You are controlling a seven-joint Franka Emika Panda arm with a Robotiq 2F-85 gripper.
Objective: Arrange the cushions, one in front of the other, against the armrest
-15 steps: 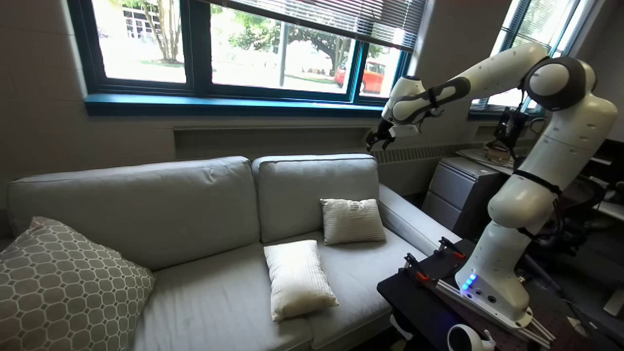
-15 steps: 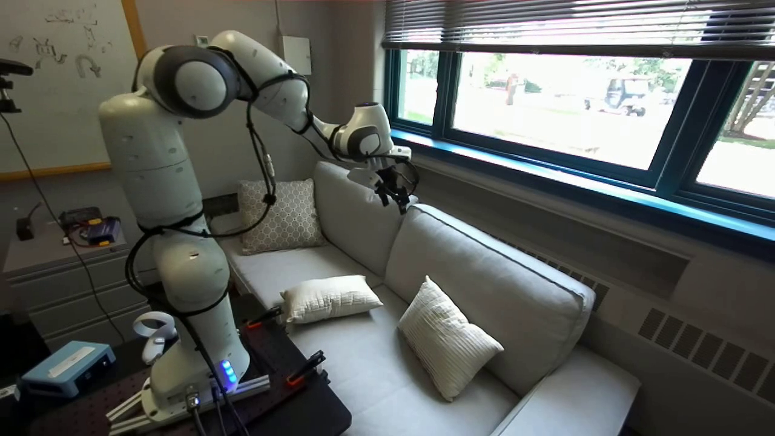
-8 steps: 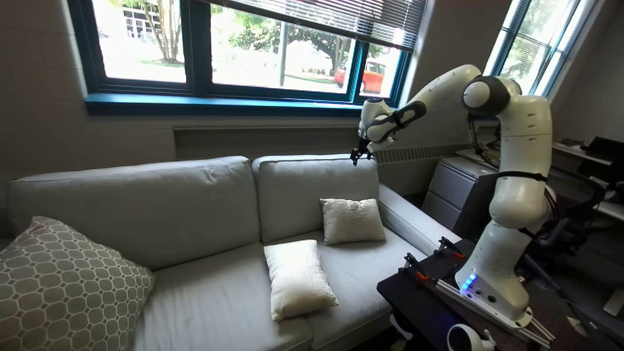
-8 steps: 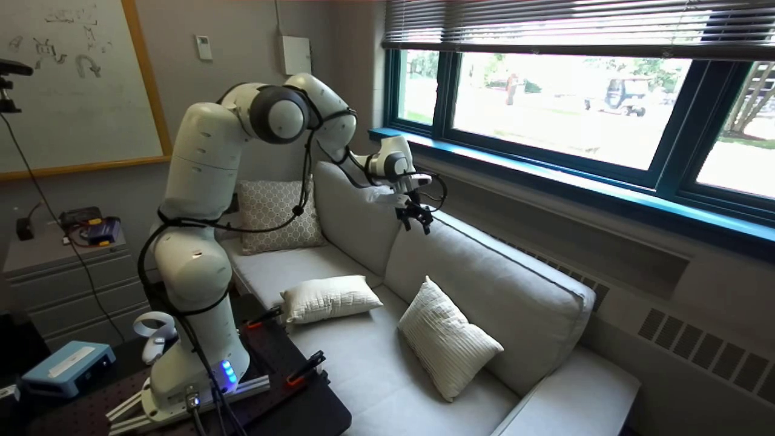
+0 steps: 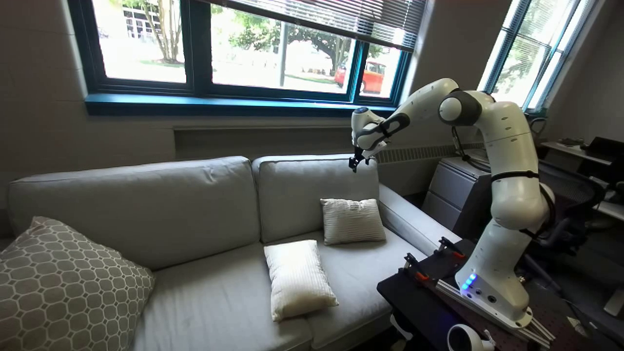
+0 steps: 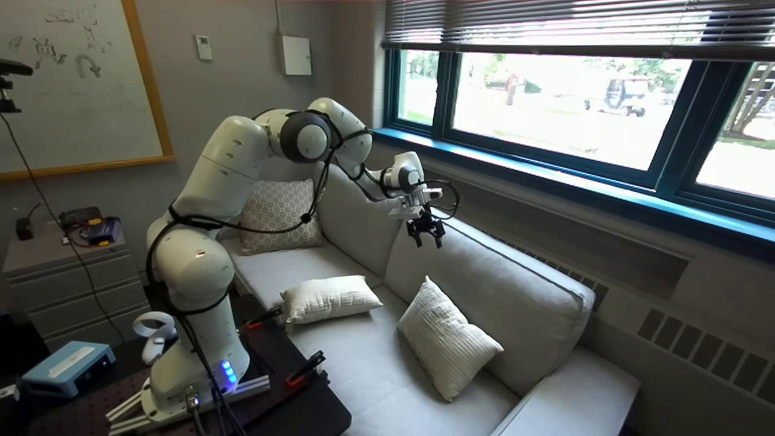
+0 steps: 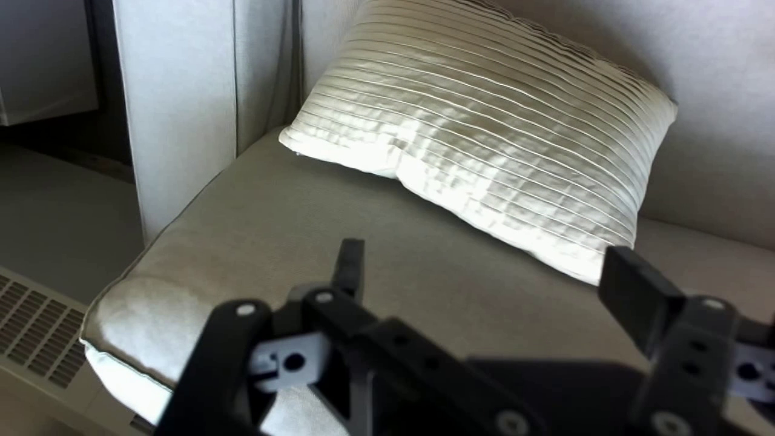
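Note:
Two cream-white cushions are on the sofa. The ribbed one (image 5: 353, 222) leans against the back cushion, close to the armrest (image 5: 414, 222). In both exterior views the second cushion (image 6: 332, 299) lies flat on the seat, farther from that armrest and nearer the sofa's front. My gripper (image 6: 428, 242) hangs apart from both cushions, high by the upper part of the back cushion, pointing down above the leaning one. In the wrist view its fingers (image 7: 350, 263) stand wide, nothing between them, with the leaning cushion (image 7: 484, 133) beyond and the armrest (image 7: 175, 91) at upper left.
A larger grey lattice-patterned cushion (image 5: 73, 282) rests at the sofa's far end. The back cushion (image 6: 502, 284) rises right beside the gripper. A blue windowsill (image 5: 234, 105) runs behind the sofa. The black base table (image 6: 303, 399) with clamps adjoins the seat's front.
The arm has reached farther over the sofa and come down, bringing the gripper lower toward the leaning cushion. It has stayed open. Neither cushion has moved.

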